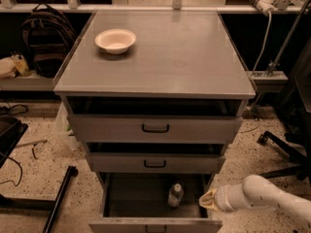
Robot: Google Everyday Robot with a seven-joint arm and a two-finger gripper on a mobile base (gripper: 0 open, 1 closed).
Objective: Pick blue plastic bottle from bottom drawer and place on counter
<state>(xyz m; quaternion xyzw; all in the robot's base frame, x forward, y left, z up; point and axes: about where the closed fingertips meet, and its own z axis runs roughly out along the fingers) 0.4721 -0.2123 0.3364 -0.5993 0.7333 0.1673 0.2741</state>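
The blue plastic bottle (175,195) stands upright inside the open bottom drawer (155,221), right of its middle; its white cap points up. My gripper (206,200) comes in from the lower right on a white arm. Its tip is at the drawer's right side wall, a short way right of the bottle and apart from it. The counter (184,57) is the grey cabinet top above the three drawers.
A white bowl (115,41) sits at the counter's back left. The two upper drawers (155,128) with black handles are slightly pulled out. A backpack (44,38) sits at left, a black stand leg (58,200) lies on the floor, and a chair base (286,154) is at right.
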